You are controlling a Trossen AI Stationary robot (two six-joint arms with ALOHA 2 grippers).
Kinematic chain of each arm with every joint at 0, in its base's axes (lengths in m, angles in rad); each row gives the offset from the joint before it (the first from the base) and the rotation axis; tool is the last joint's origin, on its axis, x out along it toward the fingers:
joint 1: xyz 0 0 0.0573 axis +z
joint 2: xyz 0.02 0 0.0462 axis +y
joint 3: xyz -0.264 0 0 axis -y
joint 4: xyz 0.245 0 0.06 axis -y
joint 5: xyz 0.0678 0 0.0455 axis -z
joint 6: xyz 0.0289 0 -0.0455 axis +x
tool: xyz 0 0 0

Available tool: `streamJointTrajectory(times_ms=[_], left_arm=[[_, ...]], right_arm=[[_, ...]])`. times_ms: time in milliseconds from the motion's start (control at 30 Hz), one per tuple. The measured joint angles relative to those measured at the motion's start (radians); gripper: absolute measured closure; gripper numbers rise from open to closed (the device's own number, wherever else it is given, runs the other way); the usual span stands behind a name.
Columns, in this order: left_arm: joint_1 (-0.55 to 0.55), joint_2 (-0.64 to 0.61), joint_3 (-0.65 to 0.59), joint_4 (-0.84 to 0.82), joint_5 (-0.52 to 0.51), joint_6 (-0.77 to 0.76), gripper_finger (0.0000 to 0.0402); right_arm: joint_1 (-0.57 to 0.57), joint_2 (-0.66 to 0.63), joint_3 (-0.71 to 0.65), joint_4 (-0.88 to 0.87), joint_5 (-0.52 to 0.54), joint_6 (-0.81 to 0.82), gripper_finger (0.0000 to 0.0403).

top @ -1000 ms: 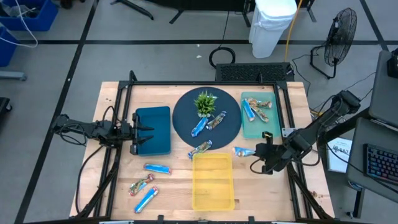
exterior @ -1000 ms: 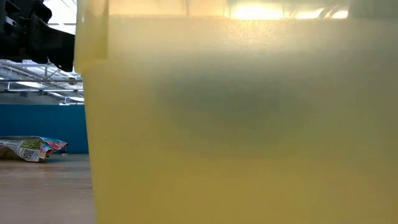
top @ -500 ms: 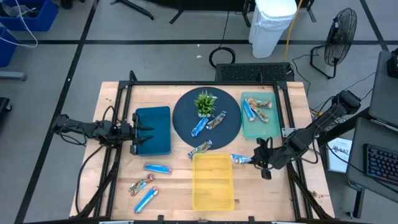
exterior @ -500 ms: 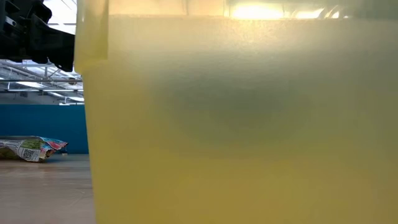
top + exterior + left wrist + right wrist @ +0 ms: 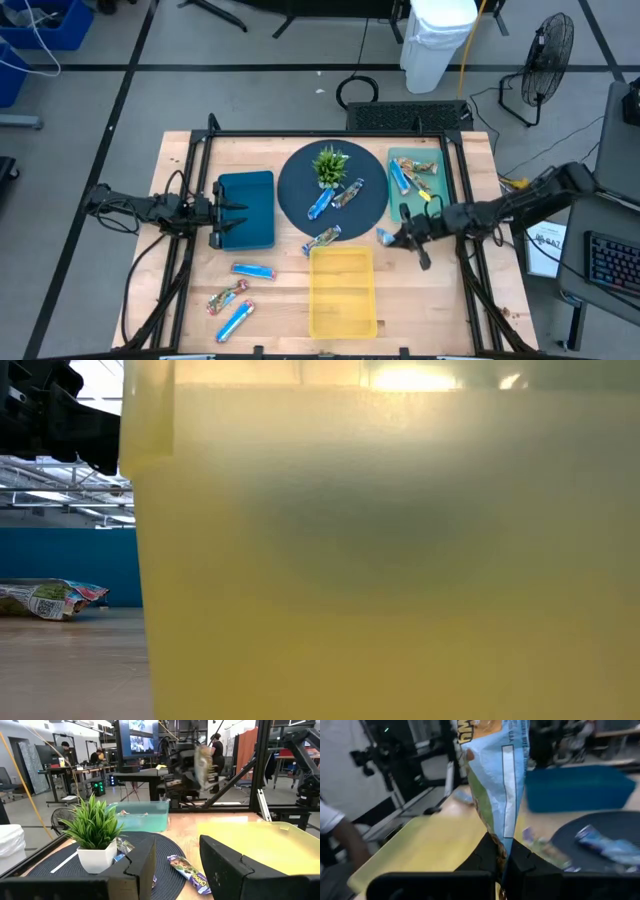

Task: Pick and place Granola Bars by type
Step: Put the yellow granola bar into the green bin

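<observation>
Right gripper point(image 5: 397, 238) clamped on a granola bar point(image 5: 496, 780), lifted between the yellow tray point(image 5: 343, 292) and the teal tray point(image 5: 418, 206).

Left gripper point(image 5: 226, 212) parked over the dark blue tray point(image 5: 248, 208), fingers spread apart. Other bars scattered across the round mat point(image 5: 299, 188), teal tray and bare table point(image 5: 190, 300).

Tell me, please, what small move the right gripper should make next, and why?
Probably carry the blue-wrapped granola bar toward the translucent teal tray and lower it there. The right gripper is shut on the bar, lifted between that tray and the yellow tray, and the teal tray already holds similar bars.
</observation>
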Motion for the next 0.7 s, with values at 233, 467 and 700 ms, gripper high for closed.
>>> streamJointTrajectory(times_ms=[233,467,700], left_arm=[[0.000,0.000,0.000,0.000,0.000,0.000,0.0243],[0.000,0.000,0.000,0.000,0.000,0.000,0.0243],[0.000,0.000,0.000,0.000,0.000,0.000,0.0243]], right_arm=[[-0.318,0.000,0.000,0.105,-0.197,-0.013,0.0402],[-0.557,0.001,0.099,-0.023,-0.287,-0.003,0.0402],[-0.653,0.001,0.356,-0.478,-0.215,-0.041,0.0402]])
